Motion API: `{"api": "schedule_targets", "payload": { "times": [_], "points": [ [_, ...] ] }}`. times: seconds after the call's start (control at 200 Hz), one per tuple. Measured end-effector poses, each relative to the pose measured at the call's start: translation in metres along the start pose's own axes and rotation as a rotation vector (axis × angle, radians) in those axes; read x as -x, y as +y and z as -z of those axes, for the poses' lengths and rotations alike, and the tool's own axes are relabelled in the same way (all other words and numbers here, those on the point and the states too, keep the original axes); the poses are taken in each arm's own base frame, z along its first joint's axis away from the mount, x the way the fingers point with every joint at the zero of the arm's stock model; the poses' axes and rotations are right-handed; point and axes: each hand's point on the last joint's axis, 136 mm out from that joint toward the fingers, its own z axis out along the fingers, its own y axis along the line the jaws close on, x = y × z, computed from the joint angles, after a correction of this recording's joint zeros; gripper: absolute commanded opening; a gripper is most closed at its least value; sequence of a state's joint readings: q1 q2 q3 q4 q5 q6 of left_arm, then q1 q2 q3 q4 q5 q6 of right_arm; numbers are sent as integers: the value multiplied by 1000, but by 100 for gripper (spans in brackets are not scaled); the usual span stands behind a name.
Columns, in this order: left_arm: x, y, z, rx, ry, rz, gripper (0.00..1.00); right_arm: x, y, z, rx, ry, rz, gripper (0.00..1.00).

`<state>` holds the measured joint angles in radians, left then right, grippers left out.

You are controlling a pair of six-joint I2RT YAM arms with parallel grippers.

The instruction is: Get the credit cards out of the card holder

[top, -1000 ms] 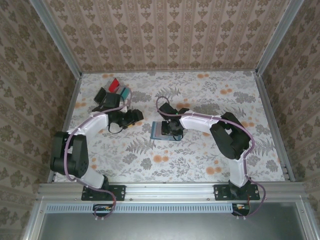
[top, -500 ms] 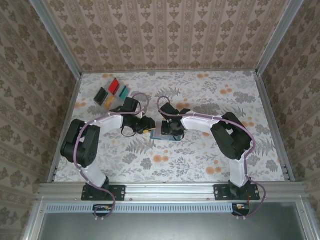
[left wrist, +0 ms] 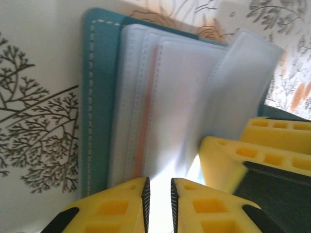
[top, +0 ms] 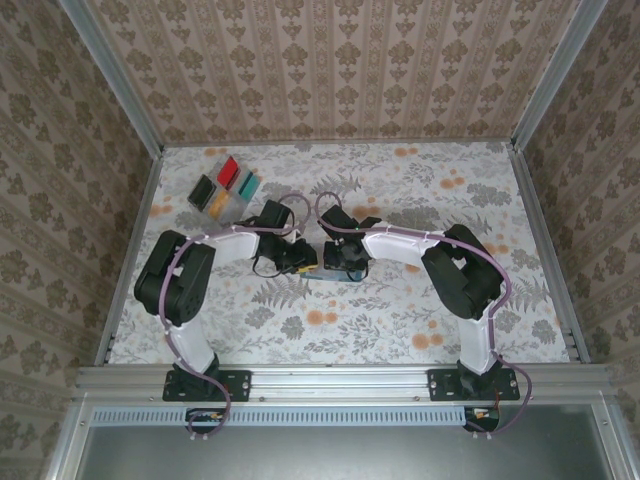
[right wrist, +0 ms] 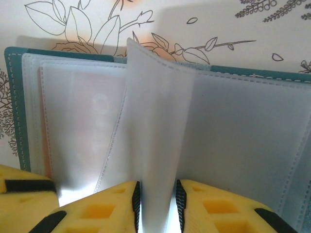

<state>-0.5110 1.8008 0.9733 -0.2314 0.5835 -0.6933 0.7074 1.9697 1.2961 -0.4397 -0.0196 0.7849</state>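
My two arms bend inward, meeting at the card holder [left wrist: 95,97]. The left gripper [left wrist: 158,194] is nearly closed at its edge, and the right gripper [right wrist: 156,201] pinches its clear sleeve.

Left hand [left wrist: 158,190] has travelled from the credit cards [top: 226,183] at 10 o'clock on the bench [top: 400,330] to the 9 o'clock edge of the card holder [left wrist: 99,97]. Its jaws have narrowed to a slit. The cards now lie uncovered.

From above, the card holder [top: 328,277] is mostly buried beneath the left gripper [top: 303,262] and right gripper [top: 341,264]. Up close its clear sleeves blur together, its right end runs past the right wrist view's edge, and I can't tell whether the left jaws pinch anything.
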Motion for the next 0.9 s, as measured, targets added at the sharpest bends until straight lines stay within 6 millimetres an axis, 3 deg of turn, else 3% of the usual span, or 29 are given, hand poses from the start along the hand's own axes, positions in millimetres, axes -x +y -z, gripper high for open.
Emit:
{"api": "schedule_targets", "payload": {
  "times": [0.26,0.585,0.75,0.9],
  "points": [
    [1,2,-3,10,6,6,16,2,-12,8,-63,-26,-19,33],
    [1,1,-3,5,8,5,19,6,-51,47,-220,-131,-89,45],
    [2,-9,-3,-8,12,-25,23,10,-56,74,-201,-205,-120,54],
    [7,-30,-5,-39,15,-74,24,14,-55,92,-157,-259,-143,56]
  ]
}}
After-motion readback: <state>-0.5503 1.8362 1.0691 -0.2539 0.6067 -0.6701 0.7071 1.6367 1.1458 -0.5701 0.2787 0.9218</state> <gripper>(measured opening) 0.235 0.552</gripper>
